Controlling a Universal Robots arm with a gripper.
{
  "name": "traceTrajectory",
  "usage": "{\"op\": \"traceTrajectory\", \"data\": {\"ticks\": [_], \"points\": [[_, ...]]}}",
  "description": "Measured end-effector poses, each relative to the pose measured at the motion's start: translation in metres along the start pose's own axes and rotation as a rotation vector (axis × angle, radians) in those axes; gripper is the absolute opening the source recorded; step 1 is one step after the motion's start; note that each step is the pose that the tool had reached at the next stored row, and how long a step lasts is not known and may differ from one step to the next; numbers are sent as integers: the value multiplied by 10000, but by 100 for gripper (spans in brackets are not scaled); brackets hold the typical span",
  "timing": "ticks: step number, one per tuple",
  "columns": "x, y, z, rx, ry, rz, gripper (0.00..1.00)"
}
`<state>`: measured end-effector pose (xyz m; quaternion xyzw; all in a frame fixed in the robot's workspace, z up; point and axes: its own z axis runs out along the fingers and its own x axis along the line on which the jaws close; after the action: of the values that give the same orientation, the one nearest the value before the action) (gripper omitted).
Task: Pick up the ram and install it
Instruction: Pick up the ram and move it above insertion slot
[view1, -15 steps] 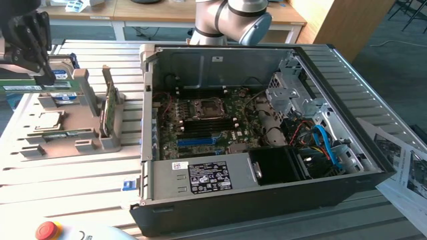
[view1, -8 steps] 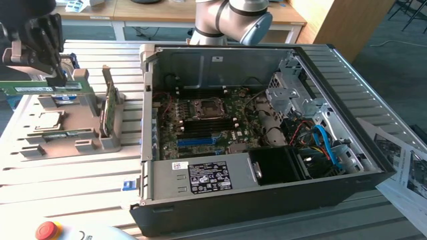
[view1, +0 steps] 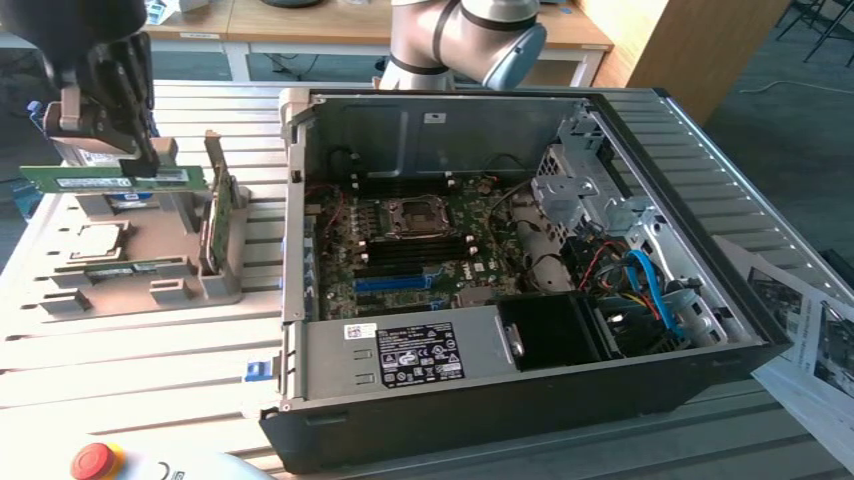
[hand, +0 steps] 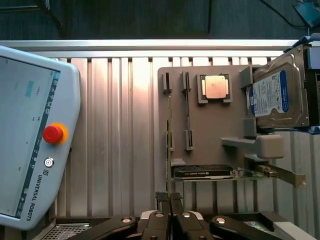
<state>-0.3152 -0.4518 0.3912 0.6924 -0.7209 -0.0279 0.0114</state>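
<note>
Ram (view1: 114, 180), a slim green board with a white sticker, hangs level in the exterior view. The gripper (view1: 134, 175) has its dark fingers (view1: 130, 160) closed on the ram's upper edge. It sits above the grey moulded holder (view1: 200, 290), which carries a square silver chip (view1: 91, 240), on the slatted metal bench (view1: 134, 350). The open black case (view1: 534, 400) lies to the exterior view's right, well apart.

In the wrist view the ram (hand: 168, 145) shows edge-on as a thin line. The ribbed black fingers (hand: 161, 200) of the gripper (hand: 169, 202) are nearly together and pinch it. Beyond it lie the holder (hand: 210, 130) and the bench (hand: 120, 125).
</note>
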Motion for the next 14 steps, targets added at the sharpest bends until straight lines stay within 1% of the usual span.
{"op": "traceTrajectory", "data": {"ticks": [14], "points": [[101, -399, -25, -62, 3, 1, 12]]}}
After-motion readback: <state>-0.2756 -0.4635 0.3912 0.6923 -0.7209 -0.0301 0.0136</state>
